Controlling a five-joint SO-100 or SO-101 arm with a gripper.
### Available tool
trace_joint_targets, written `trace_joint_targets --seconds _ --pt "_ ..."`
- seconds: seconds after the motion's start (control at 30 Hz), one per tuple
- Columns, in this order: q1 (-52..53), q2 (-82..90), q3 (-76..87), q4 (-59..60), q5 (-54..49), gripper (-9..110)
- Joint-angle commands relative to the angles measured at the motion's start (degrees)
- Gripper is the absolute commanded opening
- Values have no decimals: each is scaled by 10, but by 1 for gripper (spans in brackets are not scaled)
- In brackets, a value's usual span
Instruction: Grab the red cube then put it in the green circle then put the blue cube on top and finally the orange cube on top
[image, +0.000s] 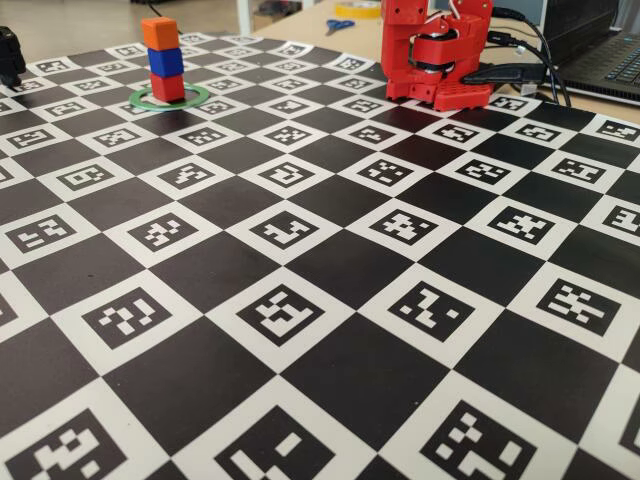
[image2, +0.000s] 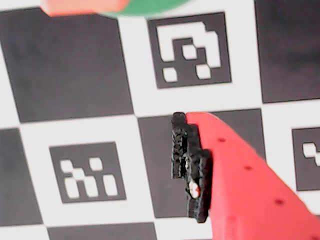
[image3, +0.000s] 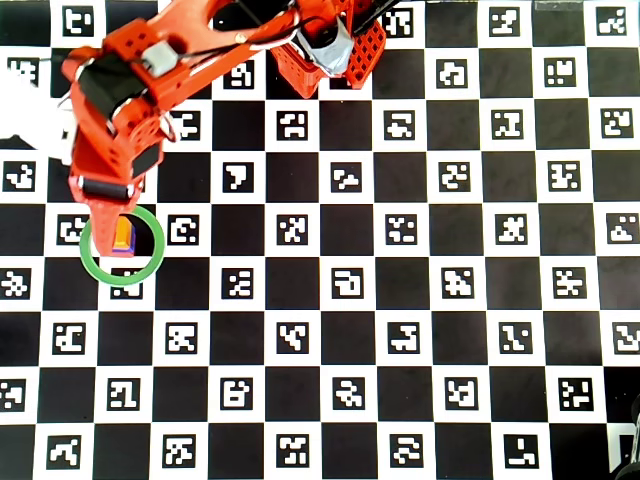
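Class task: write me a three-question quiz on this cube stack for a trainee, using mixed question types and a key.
1. True or false: in the fixed view, the red cube stands inside the green ring.
2. The cube directly on the red one is: A) orange B) blue C) none.
3. Fill in: from overhead, the top cube looks ____.
Key: 1 true; 2 B, the blue cube; 3 orange, the orange cube.

A black-and-white checkered mat (image: 300, 300) printed with square code markers is covering the worktop under and all around the pincer. In the fixed view, blue-handled scissors (image: 339, 25) and a yellow tape roll (image: 358, 8) are lying well behind it, and a laptop (image: 610, 60) with black cables (image: 535, 45) is sitting off to the right.
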Motion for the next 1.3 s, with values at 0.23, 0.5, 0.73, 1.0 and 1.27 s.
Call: trace_joint_targets --seconds 0.23,0.5,0.73,1.0,1.27 --pt "-74 216 149 -23 22 40" --pt "-141 327 291 -64 22 35" --pt "-211 406 389 -81 13 17" --pt "-311 502 513 -103 -23 1" --pt "-381 623 657 -163 -46 -3"
